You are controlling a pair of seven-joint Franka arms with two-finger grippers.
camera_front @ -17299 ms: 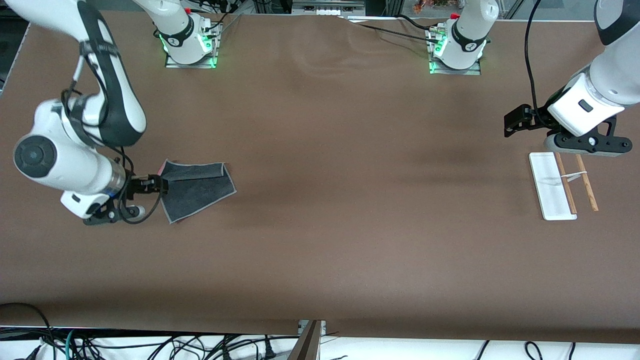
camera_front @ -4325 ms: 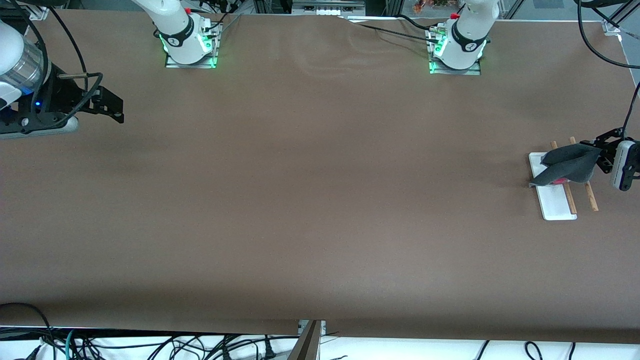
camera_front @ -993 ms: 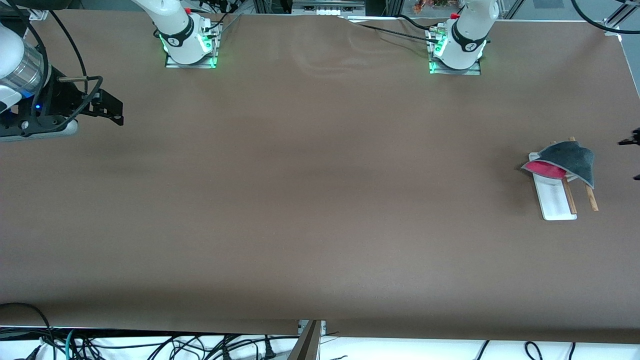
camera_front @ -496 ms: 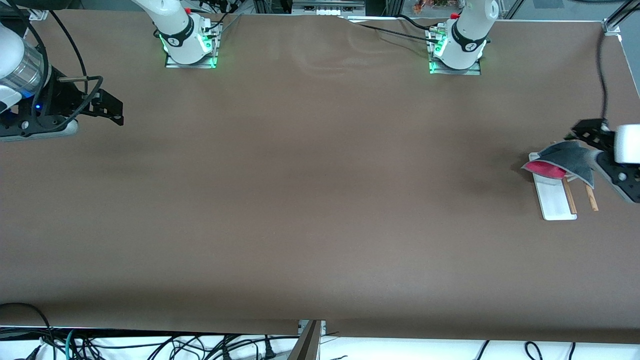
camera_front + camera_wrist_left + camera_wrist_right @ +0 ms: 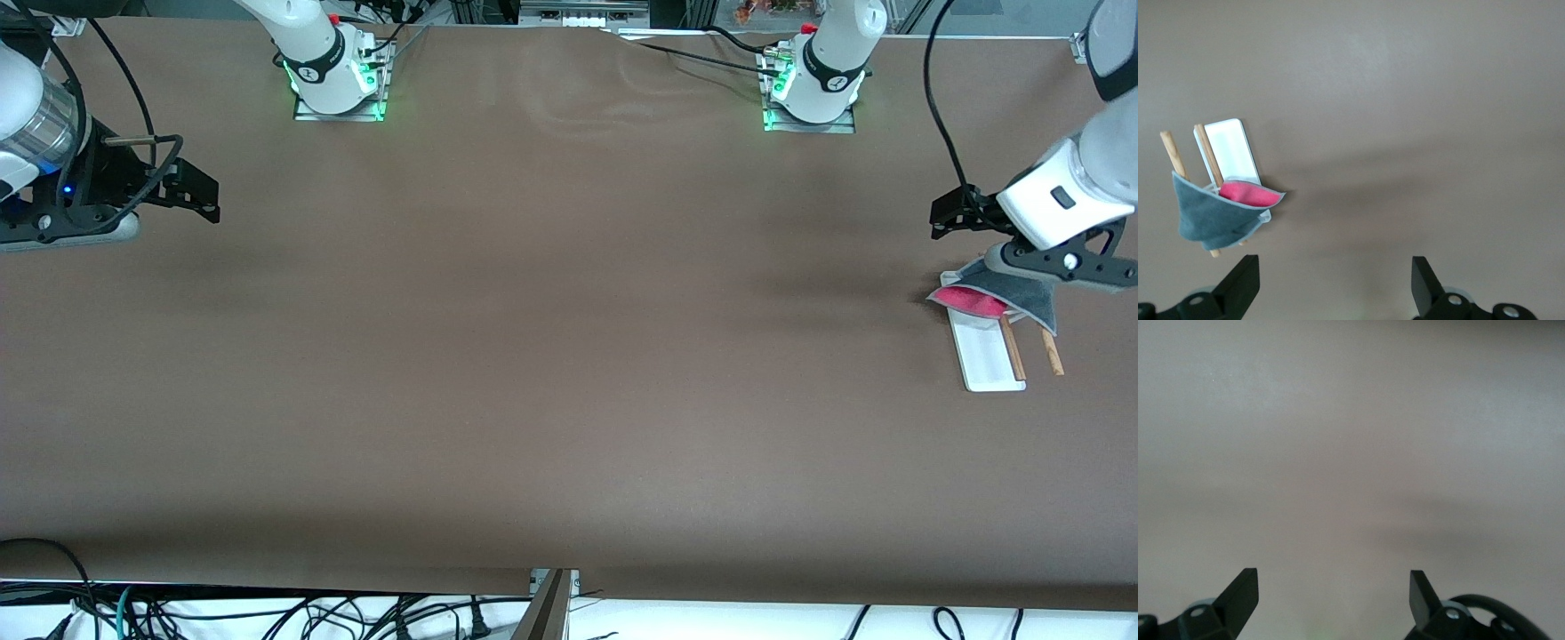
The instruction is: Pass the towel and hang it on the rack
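Observation:
The dark grey towel (image 5: pixel 1013 292) lies draped over the rack's two wooden rods (image 5: pixel 1012 348), with its pink reverse (image 5: pixel 967 301) showing at a fold. The rack's white base (image 5: pixel 982 354) sticks out from under it. In the left wrist view the towel (image 5: pixel 1208 217) hangs on the rods (image 5: pixel 1170 152) beside the base (image 5: pixel 1231 152). My left gripper (image 5: pixel 944 218) is open and empty over the bare table next to the rack, and its wrist hides part of the towel in the front view. My right gripper (image 5: pixel 203 189) waits open and empty at the right arm's end of the table.
A brown cloth covers the table (image 5: pixel 551 338). The two arm bases (image 5: pixel 336 84) (image 5: pixel 811 93) stand along the edge farthest from the front camera. Cables lie on the floor below the table's near edge (image 5: pixel 267 613).
My left arm has swung back into view and now hangs over the table beside the rack. The towel is now draped on the rods. The right arm has risen.

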